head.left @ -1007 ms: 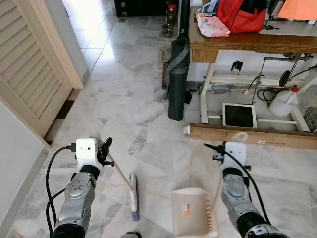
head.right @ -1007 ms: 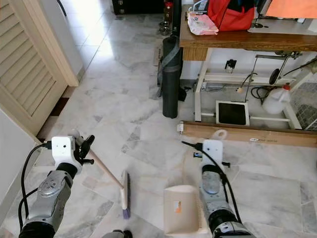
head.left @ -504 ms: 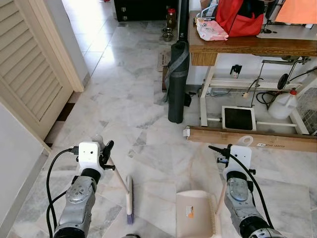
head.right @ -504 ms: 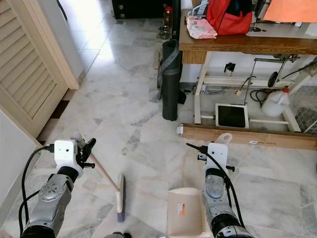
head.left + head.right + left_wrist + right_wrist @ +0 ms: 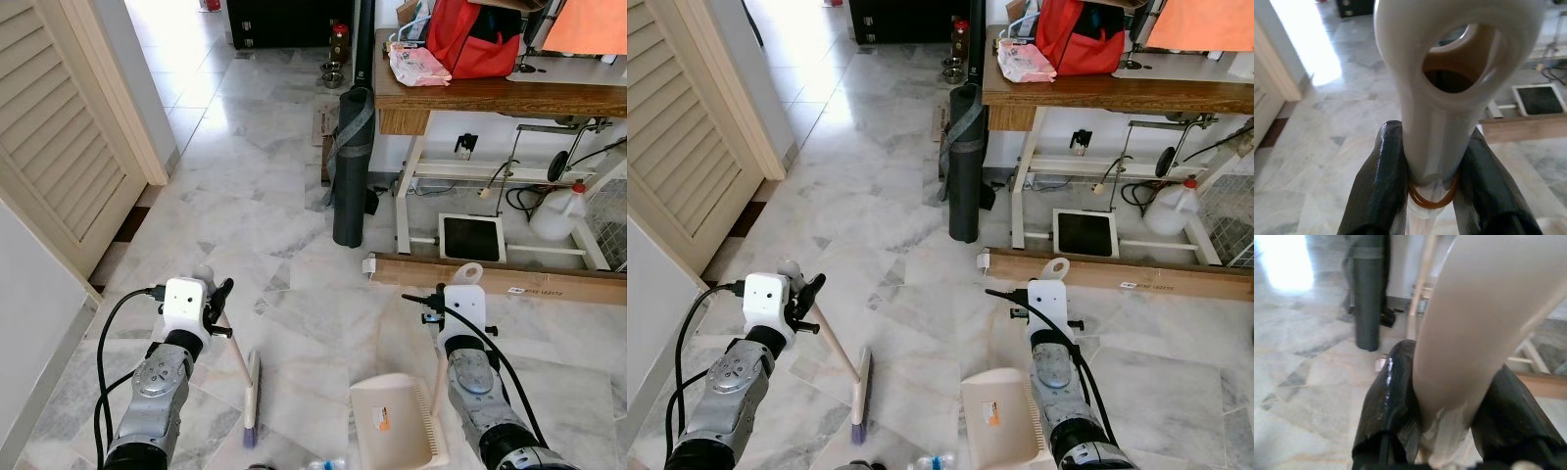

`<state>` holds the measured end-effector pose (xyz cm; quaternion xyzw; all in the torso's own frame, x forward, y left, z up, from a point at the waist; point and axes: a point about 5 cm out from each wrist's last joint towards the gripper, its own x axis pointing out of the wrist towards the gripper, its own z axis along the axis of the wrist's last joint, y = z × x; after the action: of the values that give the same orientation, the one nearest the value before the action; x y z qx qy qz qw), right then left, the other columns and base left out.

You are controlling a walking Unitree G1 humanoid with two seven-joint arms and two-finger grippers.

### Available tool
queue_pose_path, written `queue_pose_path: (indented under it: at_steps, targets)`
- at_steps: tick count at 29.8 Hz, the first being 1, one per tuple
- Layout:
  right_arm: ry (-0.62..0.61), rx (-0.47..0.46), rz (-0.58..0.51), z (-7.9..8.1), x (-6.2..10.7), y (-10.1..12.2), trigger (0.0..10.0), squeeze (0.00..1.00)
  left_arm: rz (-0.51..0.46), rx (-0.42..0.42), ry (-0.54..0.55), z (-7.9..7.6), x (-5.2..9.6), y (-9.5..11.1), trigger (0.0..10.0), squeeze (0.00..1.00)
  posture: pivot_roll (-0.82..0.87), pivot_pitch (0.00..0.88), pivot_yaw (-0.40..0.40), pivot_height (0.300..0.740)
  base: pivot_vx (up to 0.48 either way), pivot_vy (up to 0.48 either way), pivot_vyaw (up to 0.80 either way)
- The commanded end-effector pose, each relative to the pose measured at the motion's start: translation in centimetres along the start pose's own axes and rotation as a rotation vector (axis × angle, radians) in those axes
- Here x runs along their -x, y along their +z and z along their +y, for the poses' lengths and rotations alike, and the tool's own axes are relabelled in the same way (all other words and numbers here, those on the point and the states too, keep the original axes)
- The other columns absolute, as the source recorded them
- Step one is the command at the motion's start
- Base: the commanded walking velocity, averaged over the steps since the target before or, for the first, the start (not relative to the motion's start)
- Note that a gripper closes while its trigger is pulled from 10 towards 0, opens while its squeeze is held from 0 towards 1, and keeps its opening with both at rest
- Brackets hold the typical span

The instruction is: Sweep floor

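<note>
Now, left gripper (image 5: 1432,181): black fingers (image 5: 1378,186) clamped on white plastic broom handle (image 5: 1444,93).
Right gripper (image 5: 1449,416): fingers (image 5: 1388,396) gripping beige dustpan handle (image 5: 1474,333).
Broom head (image 5: 253,390): on grey marble floor (image 5: 245,186).
Beige dustpan (image 5: 397,419): just beside, floor-level.

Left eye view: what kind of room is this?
Likely a home's work area or hallway: marble floor, louvered door, and a wooden table holding a red bag.

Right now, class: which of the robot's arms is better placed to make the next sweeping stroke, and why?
Left. The left pincer is shut on the broom, bristles on the floor beside the dustpan, which the right pincer holds.
</note>
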<state>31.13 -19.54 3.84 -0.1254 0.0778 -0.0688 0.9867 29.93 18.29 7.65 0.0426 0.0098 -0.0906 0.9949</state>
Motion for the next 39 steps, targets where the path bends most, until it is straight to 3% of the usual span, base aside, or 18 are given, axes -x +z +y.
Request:
queue_pose_path:
  at_steps: [1,10,23,25,28,39]
  targets:
    - [0.056,0.025,0.055,0.6,0.3,-0.9,10.0,0.00,-0.014,-0.007,-0.024,0.0,-0.4,0.6,10.0,0.00,0.10,0.036,0.030,0.740,0.000,0.000,0.00]
    - [0.163,0.027,0.125,2.4,0.5,-1.4,10.0,0.00,0.028,-0.009,-0.138,-0.5,-0.8,0.8,10.0,0.00,0.11,0.040,0.030,0.740,0.000,0.000,0.00]
    - [0.113,-0.065,0.211,3.0,1.2,-2.7,10.0,0.00,0.076,-0.047,-0.184,-0.4,-0.9,0.7,10.0,0.00,0.12,0.045,0.045,0.740,0.000,0.000,0.00]
    - [0.091,-0.128,0.233,3.3,1.4,-2.9,10.0,0.00,0.091,-0.050,-0.197,-0.7,-1.0,0.6,10.0,0.00,0.12,0.053,0.052,0.740,0.000,0.000,0.00]
    - [0.082,-0.144,0.243,3.5,1.5,-3.0,10.0,0.00,0.109,-0.050,-0.207,-1.0,-1.2,0.5,10.0,0.00,0.12,0.060,0.055,0.740,0.000,0.000,0.00]
    - [0.078,-0.152,0.222,3.5,1.1,-2.4,10.0,0.00,0.147,0.100,-0.173,-1.6,-2.0,0.5,10.0,0.00,0.11,0.076,0.060,0.740,0.000,0.000,0.00]
